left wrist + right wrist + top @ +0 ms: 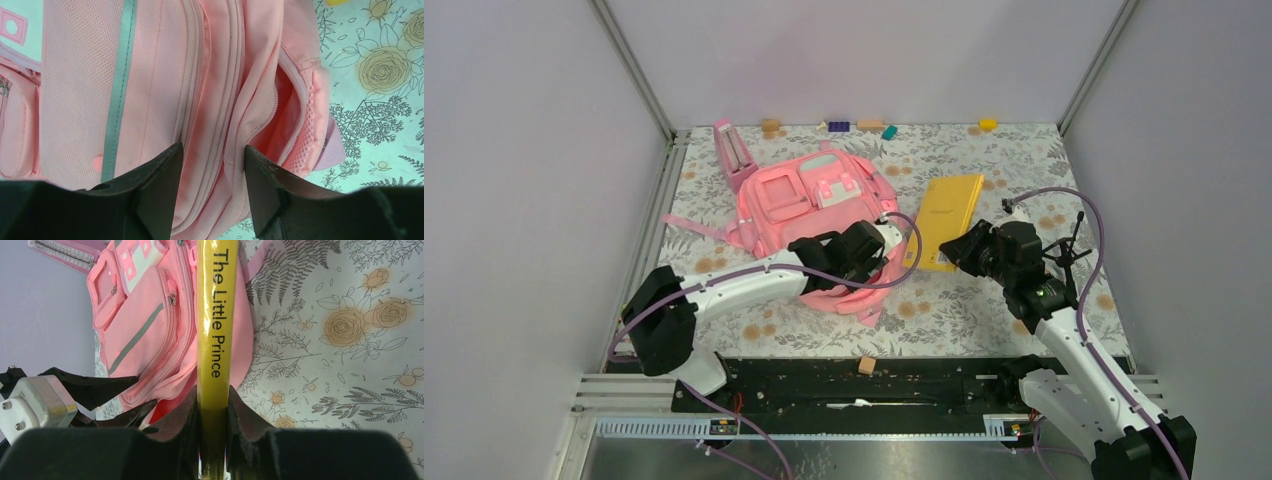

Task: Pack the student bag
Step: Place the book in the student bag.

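The student bag (809,205), a pink backpack with a pale strip, lies on the floral cloth; it also shows in the left wrist view (150,75) and the right wrist view (140,325). My left gripper (879,250) is at its near right edge, and its jaws (212,165) are part open around a thick fold of fabric beside a zipper, next to an open mesh-lined compartment (292,115). My right gripper (969,250) is shut on the spine of a yellow book, "The Little Prince" (215,315), held just right of the bag (949,215). The left fingers (100,385) show beside the bag's red inside.
A pink metronome-shaped object (732,150) stands behind the bag on the left. Small blocks lie along the back wall: tan (770,125), blue (838,126), teal (889,132) and yellow (988,124). Another small block (866,366) sits on the near rail. Walls enclose three sides.
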You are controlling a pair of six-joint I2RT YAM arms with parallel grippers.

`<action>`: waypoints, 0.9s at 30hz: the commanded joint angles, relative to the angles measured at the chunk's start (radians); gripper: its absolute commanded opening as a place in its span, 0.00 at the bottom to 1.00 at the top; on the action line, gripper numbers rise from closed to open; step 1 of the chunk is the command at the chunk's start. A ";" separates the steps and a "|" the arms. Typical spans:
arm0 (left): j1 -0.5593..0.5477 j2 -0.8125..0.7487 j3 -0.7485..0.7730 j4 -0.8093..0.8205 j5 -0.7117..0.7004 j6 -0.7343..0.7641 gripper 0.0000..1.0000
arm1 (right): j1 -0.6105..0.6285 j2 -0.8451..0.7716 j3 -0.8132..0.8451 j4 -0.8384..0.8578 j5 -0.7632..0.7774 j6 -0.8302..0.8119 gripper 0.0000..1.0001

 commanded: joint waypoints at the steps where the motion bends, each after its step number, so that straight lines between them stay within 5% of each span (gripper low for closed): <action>1: 0.008 0.016 0.045 0.013 -0.029 0.004 0.53 | -0.009 -0.037 0.018 0.132 -0.025 0.008 0.00; 12: -0.069 0.101 0.005 0.059 -0.295 0.032 0.63 | -0.012 -0.058 0.012 0.132 -0.028 0.015 0.00; 27: -0.116 0.141 -0.013 0.072 -0.230 0.048 0.86 | -0.020 -0.059 0.012 0.132 -0.039 0.017 0.00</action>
